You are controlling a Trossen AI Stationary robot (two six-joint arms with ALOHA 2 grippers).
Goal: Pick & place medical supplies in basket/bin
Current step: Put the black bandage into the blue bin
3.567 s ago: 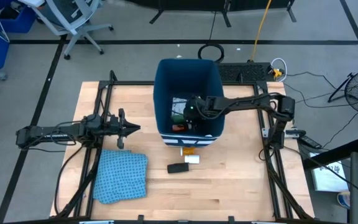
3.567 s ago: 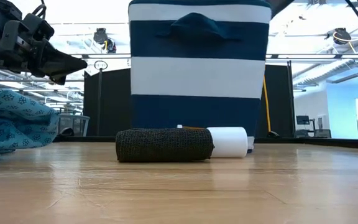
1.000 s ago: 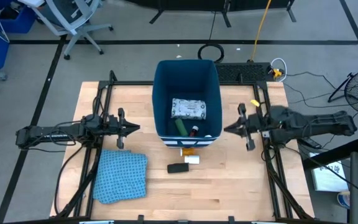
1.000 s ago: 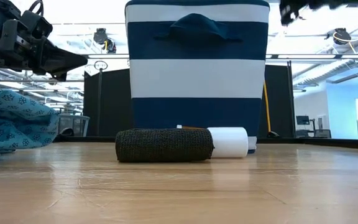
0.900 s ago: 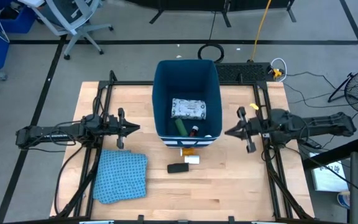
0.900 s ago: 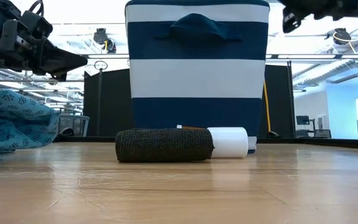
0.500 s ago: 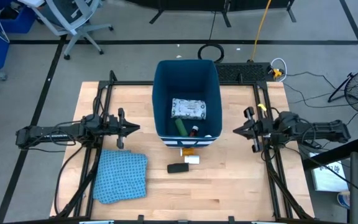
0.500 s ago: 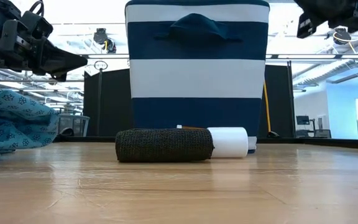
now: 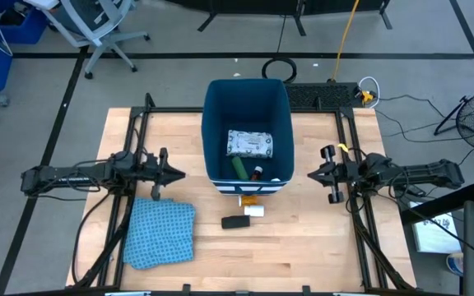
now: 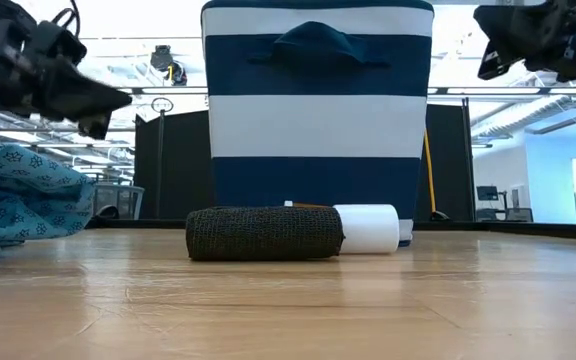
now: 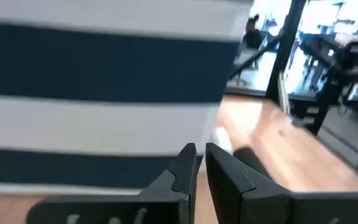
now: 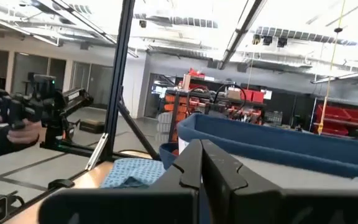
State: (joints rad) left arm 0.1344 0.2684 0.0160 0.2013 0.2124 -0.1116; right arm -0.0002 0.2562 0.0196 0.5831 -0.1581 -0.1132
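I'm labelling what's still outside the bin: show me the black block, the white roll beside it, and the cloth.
black block (image 9: 235,222): high view, middle of its top face.
white roll (image 10: 368,229): low view, middle of its curved side.
cloth (image 9: 161,233): high view, centre of the patterned fabric.

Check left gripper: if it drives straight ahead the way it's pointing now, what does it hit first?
Most likely the bin. The left gripper, fingers shut, points across the table at the bin's side wall, which takes up much of its wrist view. Nothing shows between them, though depth is hard to judge.
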